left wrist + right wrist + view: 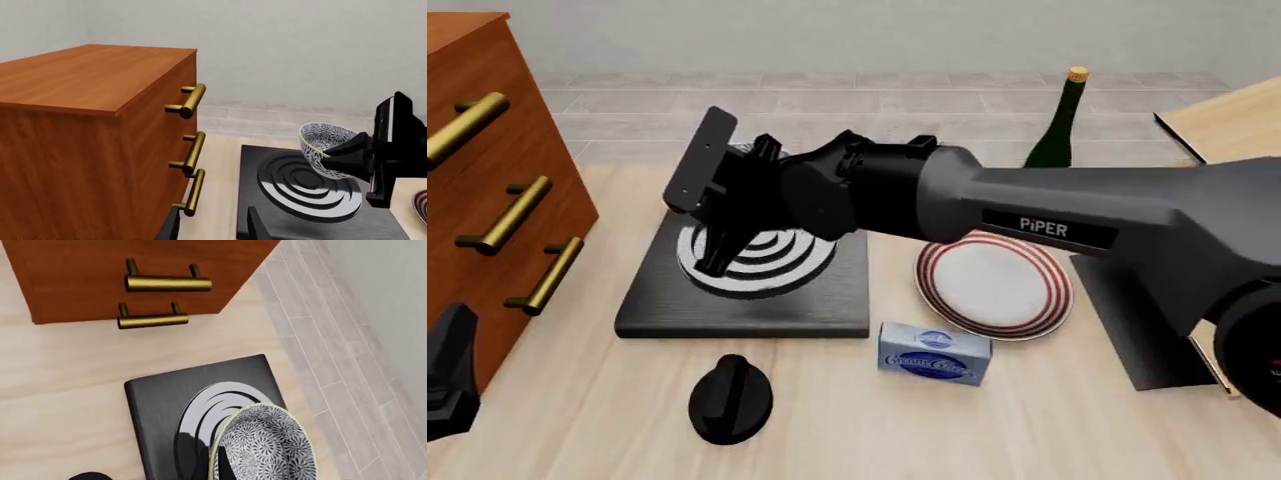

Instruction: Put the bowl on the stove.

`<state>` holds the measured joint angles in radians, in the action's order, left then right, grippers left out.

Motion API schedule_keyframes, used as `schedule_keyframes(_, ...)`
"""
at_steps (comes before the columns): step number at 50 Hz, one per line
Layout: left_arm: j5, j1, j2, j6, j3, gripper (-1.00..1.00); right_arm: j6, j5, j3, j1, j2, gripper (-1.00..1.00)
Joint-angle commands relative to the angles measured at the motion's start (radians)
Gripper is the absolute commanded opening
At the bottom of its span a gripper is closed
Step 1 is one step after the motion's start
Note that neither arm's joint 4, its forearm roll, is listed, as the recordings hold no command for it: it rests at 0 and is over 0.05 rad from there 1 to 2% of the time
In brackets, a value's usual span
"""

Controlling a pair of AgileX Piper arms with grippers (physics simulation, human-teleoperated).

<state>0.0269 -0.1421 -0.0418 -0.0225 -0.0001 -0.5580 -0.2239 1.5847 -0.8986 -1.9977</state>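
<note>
The right gripper (343, 159) held the bowl (325, 148) by its rim, one dark finger inside and one outside, so its jaws were closed narrowly on the wall. The bowl, black-and-white patterned with a pale green rim, hung tilted, its mouth turned partly sideways, not level. It was in the air directly above the silver-grey rings of the stove (747, 285), close over the burner without touching it, as far as the left wrist view showed. In the front view the bowl itself was hidden behind the right arm, which stretched in from the right across the table.

The stove, a flat black square slab, lay on the pale wooden table left of centre, just right of a tall wooden drawer cabinet (487, 170) with brass handles. To the right of the stove sat a white plate with red rings (994, 285); a loose black knob (730, 398) lay nearer.

The left gripper (447, 375) waited at the near left edge, well apart from the bowl; I could not tell whether it was open.

The target lay straight below the bowl. To my eye, the coming move called for levelling the bowl, lowering it and letting go.
</note>
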Motion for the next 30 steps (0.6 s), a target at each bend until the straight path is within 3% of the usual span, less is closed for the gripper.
schedule_keyframes(1, -0.02, -0.001, 0.022, 0.002, 0.0, 1.0, 0.017, 0.019, -0.016, 0.002, -0.008, -1.0)
schedule_keyframes(30, -0.025, -0.003, 0.034, 0.014, 0.0, 1.0, 0.039, 0.056, -0.04, -0.01, -0.058, -1.0)
